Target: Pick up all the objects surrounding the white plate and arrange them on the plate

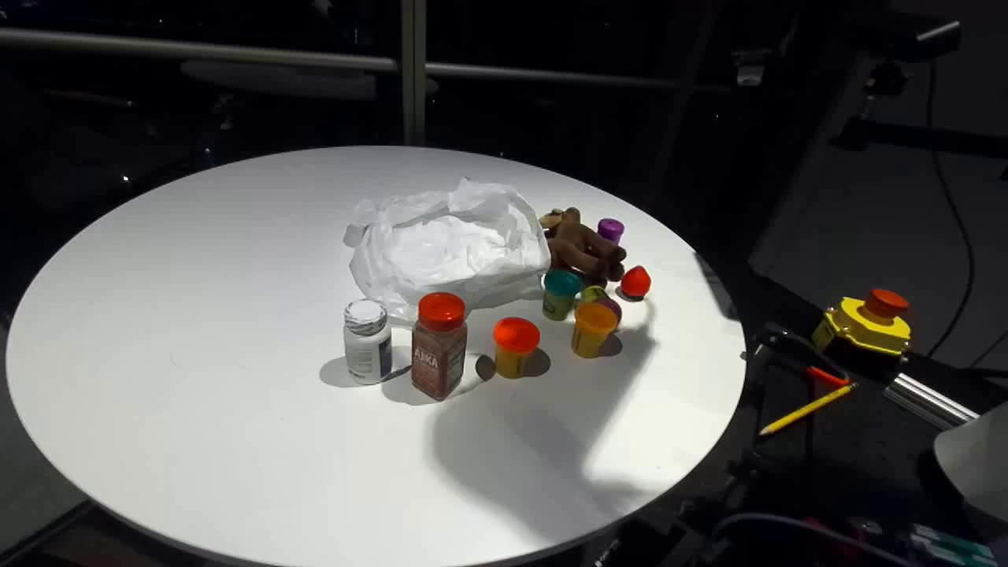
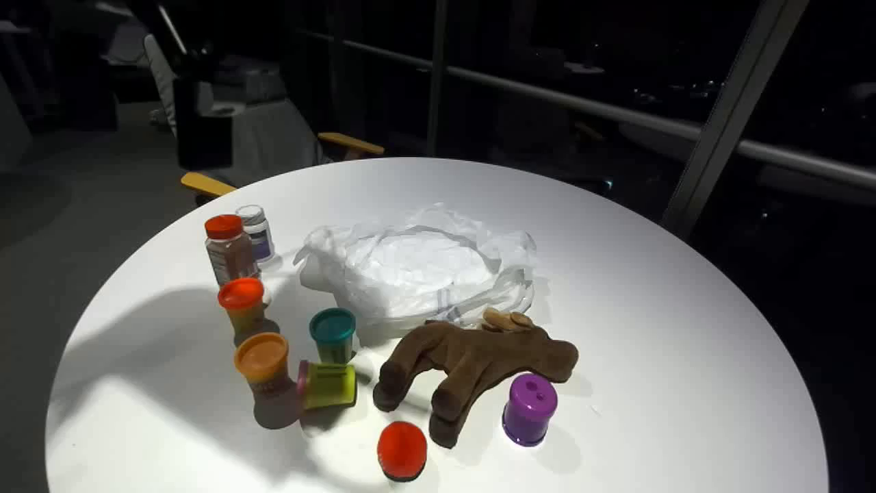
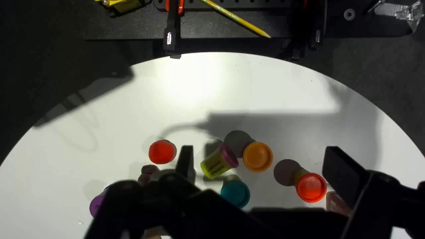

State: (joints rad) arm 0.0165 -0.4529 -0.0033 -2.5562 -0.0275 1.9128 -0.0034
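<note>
The round white bench (image 1: 205, 315), partly shadowed, stands in a dark room (image 2: 89, 239). On it, the objects (image 2: 333, 335) lie partway around the white plate (image 1: 449, 244). The fingers (image 3: 186, 162) are spread wide, gripping nothing.

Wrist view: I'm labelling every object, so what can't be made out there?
In the wrist view:
Brown plush toy: mostly hidden behind the claw.
Purple cup: partly covered by the claw.
Red-capped jar: cap hidden by the claw.
Yellow pencil: cut off by the top edge.
White plate, plain in both exterior views: not distinguishable; claw or bottom edge, I can't tell which.
</note>
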